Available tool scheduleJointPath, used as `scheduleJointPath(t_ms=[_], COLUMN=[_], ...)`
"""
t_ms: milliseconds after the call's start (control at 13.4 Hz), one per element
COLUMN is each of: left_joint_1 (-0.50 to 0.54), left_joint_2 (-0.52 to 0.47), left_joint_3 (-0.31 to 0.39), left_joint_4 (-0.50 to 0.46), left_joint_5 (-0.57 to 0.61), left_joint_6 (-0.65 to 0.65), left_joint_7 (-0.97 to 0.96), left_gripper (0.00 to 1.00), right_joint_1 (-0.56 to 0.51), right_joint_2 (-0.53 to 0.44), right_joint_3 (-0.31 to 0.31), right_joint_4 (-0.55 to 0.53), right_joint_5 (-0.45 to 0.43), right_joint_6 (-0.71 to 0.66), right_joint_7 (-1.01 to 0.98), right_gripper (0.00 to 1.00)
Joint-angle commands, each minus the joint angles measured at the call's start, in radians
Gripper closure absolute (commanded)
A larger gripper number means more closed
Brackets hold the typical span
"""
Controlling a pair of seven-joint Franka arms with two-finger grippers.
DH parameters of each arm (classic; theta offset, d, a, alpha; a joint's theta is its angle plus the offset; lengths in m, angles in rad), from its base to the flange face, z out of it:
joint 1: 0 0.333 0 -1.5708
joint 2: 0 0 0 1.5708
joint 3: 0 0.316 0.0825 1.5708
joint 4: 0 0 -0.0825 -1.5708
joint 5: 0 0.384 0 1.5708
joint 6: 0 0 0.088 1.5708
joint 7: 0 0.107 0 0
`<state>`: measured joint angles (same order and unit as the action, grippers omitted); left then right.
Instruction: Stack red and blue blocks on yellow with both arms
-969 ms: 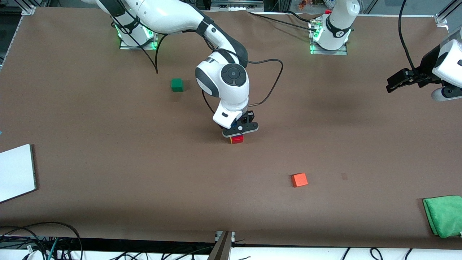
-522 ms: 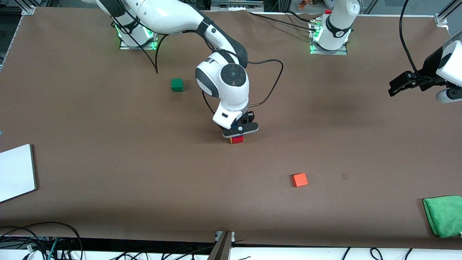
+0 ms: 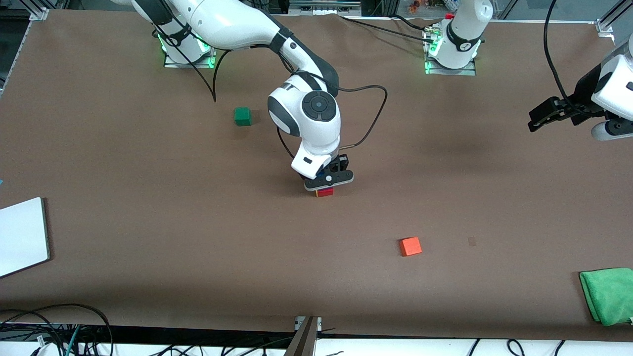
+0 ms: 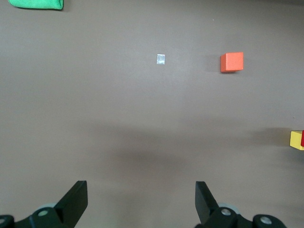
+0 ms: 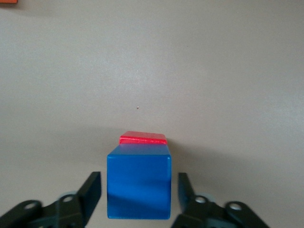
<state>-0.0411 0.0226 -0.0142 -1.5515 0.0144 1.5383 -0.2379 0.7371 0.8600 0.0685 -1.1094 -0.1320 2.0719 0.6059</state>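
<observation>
Blue block (image 5: 138, 185) sits on red (image 5: 143, 137) over yellow (image 4: 297, 139), right claw (image 5: 138, 199) spread clear of it, left claw (image 4: 141, 202) wide open and waiting over bare tabletop (image 3: 148, 237), so basically just retreat right.

The blue cube (image 5: 138, 183) sits on the red cube (image 5: 143, 138), which shows only as a thin edge past it. The red cube rests on the yellow cube (image 4: 296, 139), mid-worktop, with just a yellow sliver showing.
</observation>
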Motion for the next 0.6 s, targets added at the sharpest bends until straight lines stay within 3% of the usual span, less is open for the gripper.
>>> scheduleJointPath(t_ms=[0,298,522], left_joint_1=[0.004,-0.006,-0.006], left_joint_2=[0.000,0.000,-0.001], left_joint_3=[0.005,0.000,0.000], left_joint_4=[0.004,0.004,0.005], left_joint_5=[-0.021,-0.021,-0.021], left_joint_6=[0.006,0.008,0.008], left_joint_7=[0.014,0.011,0.011], left_gripper=[0.00,0.00,0.00], right_joint_1=[0.013,0.008,-0.065], right_joint_2=[0.010,-0.059,-0.151], right_joint_3=[-0.007,-0.006,-0.007], right_joint_4=[0.039,0.039,0.037], right_joint_5=[-0.012,-0.011,0.002], right_joint_6=[-0.021,-0.153,-0.281], right_joint_7=[-0.006,-0.018,-0.131], right_gripper=[0.00,0.00,0.00])
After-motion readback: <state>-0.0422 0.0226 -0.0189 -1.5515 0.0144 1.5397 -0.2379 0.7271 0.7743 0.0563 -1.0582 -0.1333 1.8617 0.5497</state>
